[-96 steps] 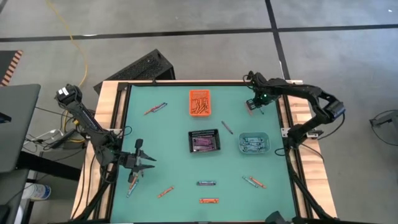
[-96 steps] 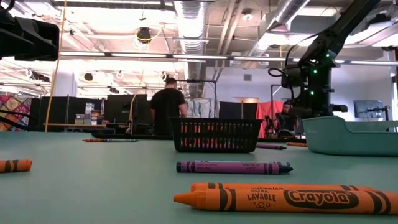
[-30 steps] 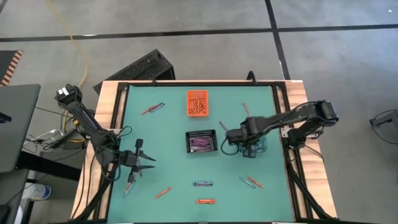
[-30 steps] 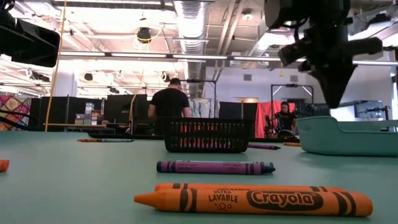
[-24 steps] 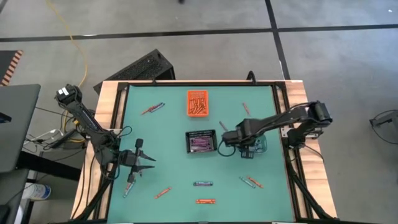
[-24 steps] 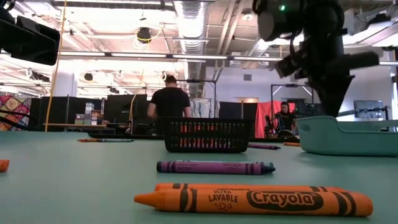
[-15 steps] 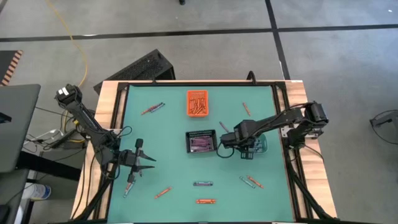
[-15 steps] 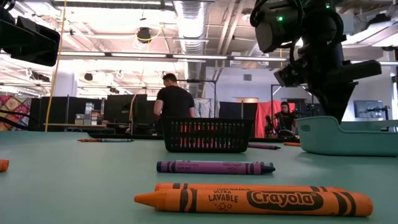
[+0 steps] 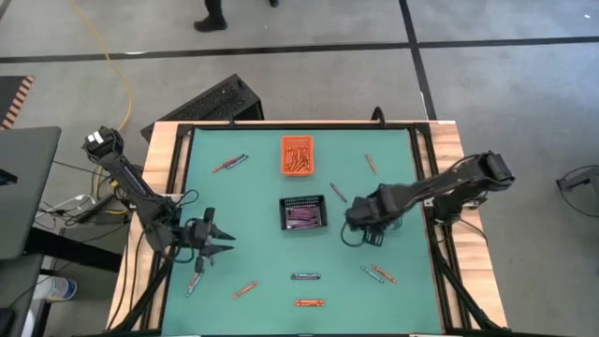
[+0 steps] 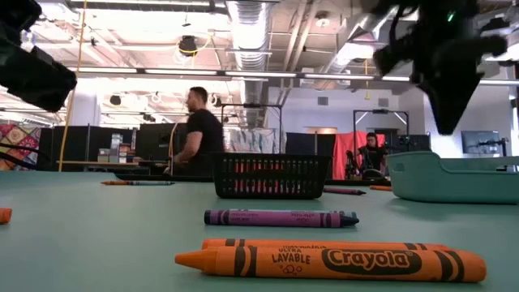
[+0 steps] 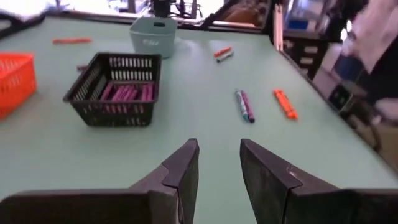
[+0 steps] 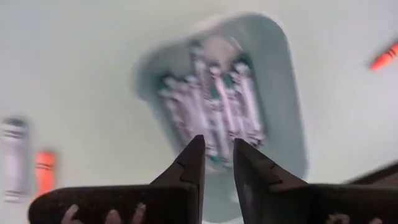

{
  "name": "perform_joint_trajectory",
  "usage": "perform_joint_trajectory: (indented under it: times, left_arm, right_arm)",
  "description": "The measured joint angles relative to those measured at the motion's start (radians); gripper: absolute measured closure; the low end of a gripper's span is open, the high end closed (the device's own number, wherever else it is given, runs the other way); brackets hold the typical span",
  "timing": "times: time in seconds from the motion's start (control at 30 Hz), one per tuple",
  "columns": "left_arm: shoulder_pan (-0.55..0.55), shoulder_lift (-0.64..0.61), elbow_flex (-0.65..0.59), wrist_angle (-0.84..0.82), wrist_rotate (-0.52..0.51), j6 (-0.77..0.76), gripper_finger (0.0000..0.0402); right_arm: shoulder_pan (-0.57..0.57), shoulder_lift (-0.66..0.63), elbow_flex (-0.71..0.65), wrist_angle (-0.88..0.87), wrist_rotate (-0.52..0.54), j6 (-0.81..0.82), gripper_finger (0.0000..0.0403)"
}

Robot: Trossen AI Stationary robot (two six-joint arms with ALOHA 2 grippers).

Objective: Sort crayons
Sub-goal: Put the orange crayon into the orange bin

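Loose crayons lie flat on the green table: a purple one (image 9: 307,276), an orange one (image 9: 314,302), an orange and blue pair (image 9: 234,164) and others. Sorted crayons fill the orange bin (image 9: 299,154), the black mesh bin (image 9: 304,214) and the teal bin (image 12: 280,93). My right gripper (image 12: 217,144) hangs over the teal bin, pointing down, open with a narrow gap and nothing between its fingers. My left gripper (image 11: 219,149) stays near the table's left edge (image 9: 217,239), about level, open and empty, aimed across the table at the mesh bin (image 11: 115,87).
Several teal crayons (image 12: 214,102) lie side by side on the teal bin's floor. The purple crayon (image 10: 280,217) and the orange one (image 10: 324,259) lie near the front edge. A person (image 10: 195,130) walks in the room behind the table. A raised black frame (image 9: 168,187) borders the table.
My right gripper has risen and moved a long way toward the table's near edge, to above the teal bin, and its wrist has rolled. My left gripper has rolled about its own axis without changing place. The crayons on the table lie as before.
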Motion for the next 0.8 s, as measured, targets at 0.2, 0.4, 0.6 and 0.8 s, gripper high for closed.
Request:
perform_joint_trajectory:
  times: [0.2, 0.4, 0.6, 0.8]
  left_arm:
    - [0.002, 0.002, 0.024, 0.013, 0.126, -0.22, 0.0295]
    - [0.024, 0.121, 0.23, -0.117, 0.207, -0.378, 0.0306]
    - [0.034, 0.416, 0.569, -0.414, 0.286, -0.47, 0.0322]
    - [0.034, 0.713, 0.839, -0.731, 0.356, -0.541, 0.0325]
  right_arm:
    - [0.171, -0.056, 0.0, 0.178, 0.155, 0.088, 0.0327]
    - [0.362, -0.037, 0.0, 0.362, 0.572, 0.007, 0.0331]
    - [0.497, -0.009, 0.0, 0.494, 0.875, 0.075, 0.0331]
    - [0.562, 0.075, 0.0, 0.531, 0.995, 0.157, 0.0331]
